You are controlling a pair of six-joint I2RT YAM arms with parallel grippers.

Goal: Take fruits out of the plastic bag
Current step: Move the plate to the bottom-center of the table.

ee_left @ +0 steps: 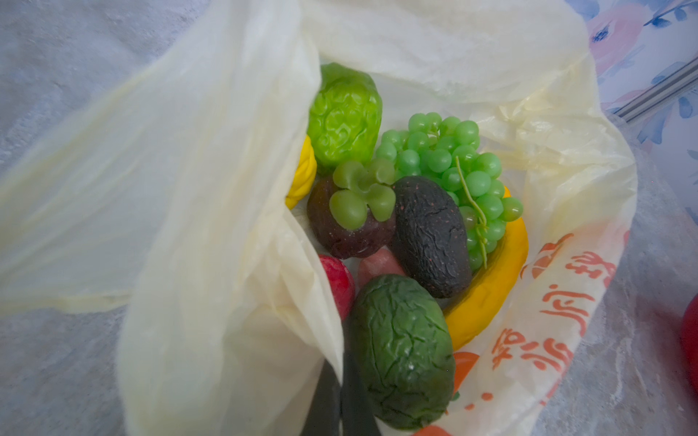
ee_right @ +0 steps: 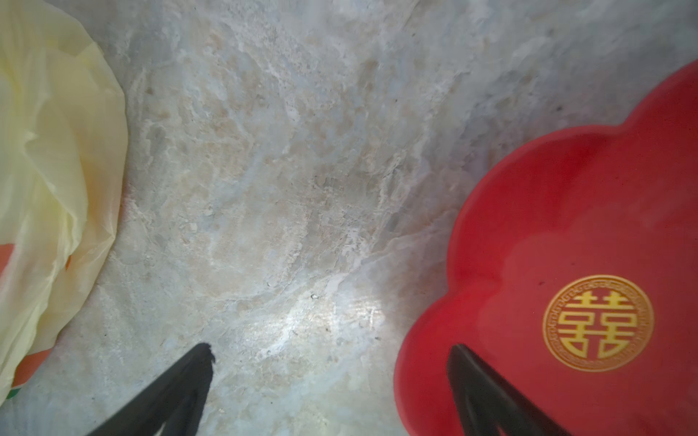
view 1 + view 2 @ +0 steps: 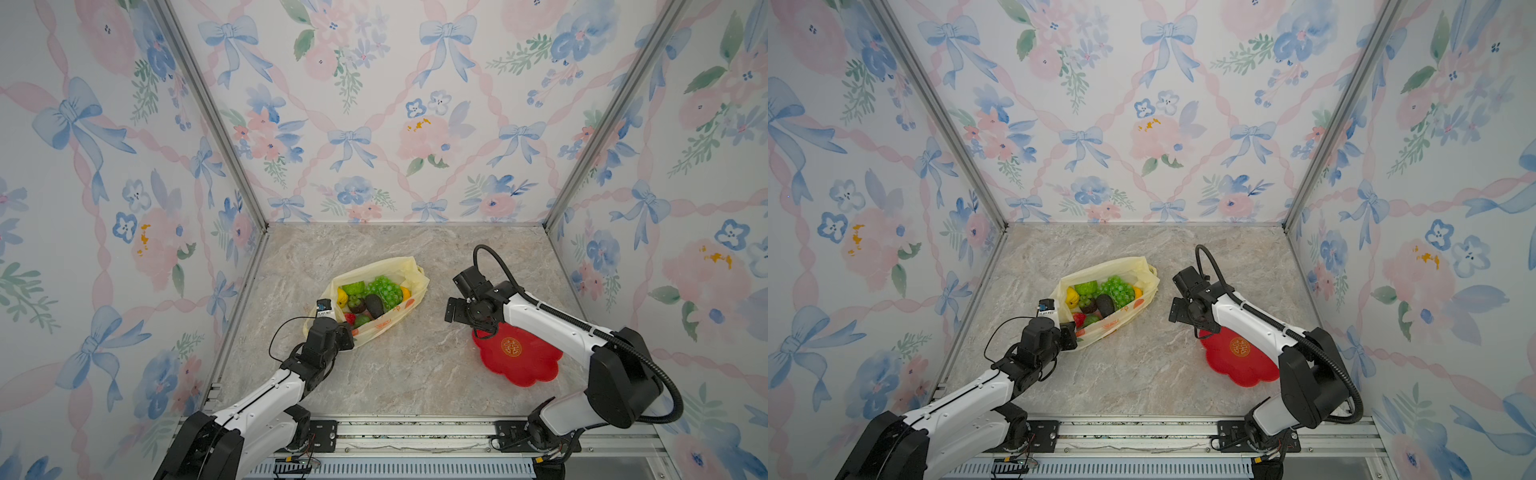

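Note:
The plastic bag point(image 3: 395, 268) point(image 3: 1125, 266) lies open at mid-table with the fruits inside. In the left wrist view I see green grapes point(image 1: 453, 166), a dark avocado point(image 1: 430, 234), a yellow banana point(image 1: 487, 290), two bumpy green fruits point(image 1: 343, 117) point(image 1: 404, 351), a red strawberry point(image 1: 338, 283) and a purple mangosteen point(image 1: 347, 230). My left gripper point(image 3: 348, 332) point(image 3: 1073, 332) point(image 1: 340, 366) is shut on the bag's near rim, holding the mouth up. My right gripper point(image 3: 455, 311) point(image 3: 1179, 311) point(image 2: 331, 345) hangs open and empty at the left edge of the red plate, to the right of the bag.
A red flower-shaped plate point(image 3: 519, 361) point(image 3: 1237, 368) point(image 2: 566, 226) with a gold emblem lies at the right, partly under the right arm. Patterned walls enclose the marble table point(image 3: 407, 374) on three sides. A metal rail point(image 3: 415, 432) runs along the front edge.

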